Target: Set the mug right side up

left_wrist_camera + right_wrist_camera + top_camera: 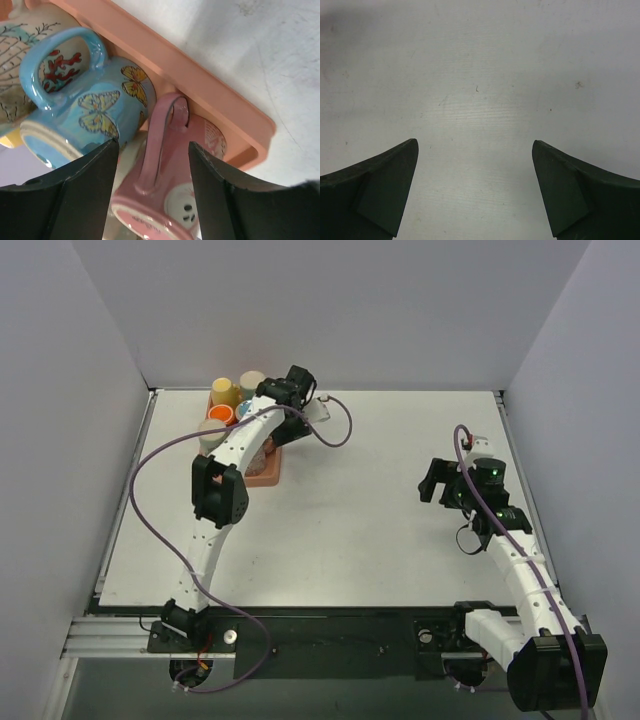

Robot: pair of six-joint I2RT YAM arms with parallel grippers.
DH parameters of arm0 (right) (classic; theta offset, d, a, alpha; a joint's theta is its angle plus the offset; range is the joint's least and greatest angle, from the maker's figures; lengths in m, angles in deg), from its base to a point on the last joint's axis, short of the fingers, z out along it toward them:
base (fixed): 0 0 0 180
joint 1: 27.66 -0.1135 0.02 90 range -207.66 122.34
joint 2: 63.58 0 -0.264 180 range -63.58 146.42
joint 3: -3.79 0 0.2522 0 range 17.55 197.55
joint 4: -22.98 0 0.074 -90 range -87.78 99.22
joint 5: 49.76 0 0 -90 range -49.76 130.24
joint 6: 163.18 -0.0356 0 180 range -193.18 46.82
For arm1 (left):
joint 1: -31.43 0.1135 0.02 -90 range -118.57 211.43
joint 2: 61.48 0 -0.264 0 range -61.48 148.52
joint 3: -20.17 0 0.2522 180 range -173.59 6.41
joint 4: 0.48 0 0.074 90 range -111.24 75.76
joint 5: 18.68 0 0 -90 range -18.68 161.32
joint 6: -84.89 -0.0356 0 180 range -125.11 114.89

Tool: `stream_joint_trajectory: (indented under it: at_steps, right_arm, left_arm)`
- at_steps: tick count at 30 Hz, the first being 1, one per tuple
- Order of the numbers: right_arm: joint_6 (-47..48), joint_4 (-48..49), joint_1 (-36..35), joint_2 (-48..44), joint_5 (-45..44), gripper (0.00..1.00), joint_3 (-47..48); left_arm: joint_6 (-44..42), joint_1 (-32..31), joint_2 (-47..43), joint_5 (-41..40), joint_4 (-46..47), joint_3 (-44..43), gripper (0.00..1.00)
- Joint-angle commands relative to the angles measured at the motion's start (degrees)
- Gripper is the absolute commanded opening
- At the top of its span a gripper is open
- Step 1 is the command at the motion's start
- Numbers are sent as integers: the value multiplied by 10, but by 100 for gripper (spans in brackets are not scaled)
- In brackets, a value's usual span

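Observation:
A pink mug [167, 197] stands upside down in the near corner of a peach tray [215, 107], its base and printed mark facing the left wrist camera. My left gripper [153, 145] is open, with one finger on each side of the mug's handle [160, 140] and no clear contact. In the top view the left gripper [281, 430] is over the tray [266, 476] and the arm hides part of the pink mug. My right gripper [432, 480] is open and empty over the bare table [480, 75] at the right.
A blue butterfly mug [85, 110] sits close against the pink mug's left side. Yellow [225, 392], beige [252, 381] and orange [221, 414] cups crowd the tray's far end. Grey walls enclose the table on three sides.

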Motion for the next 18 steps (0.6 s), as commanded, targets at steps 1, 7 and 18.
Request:
stream_joint_trajectory:
  at_steps: [1, 7, 18]
  right_arm:
    - [-10, 8, -8, -2, -6, 91, -6]
    - [-13, 7, -17, 3, -28, 90, -1]
    - [-24, 18, -28, 13, -33, 89, 2]
  left_arm:
    - [-49, 0, 20, -40, 69, -18, 68]
    - [-44, 11, 42, -45, 61, -3, 63]
    - [-34, 27, 43, -39, 68, 39, 54]
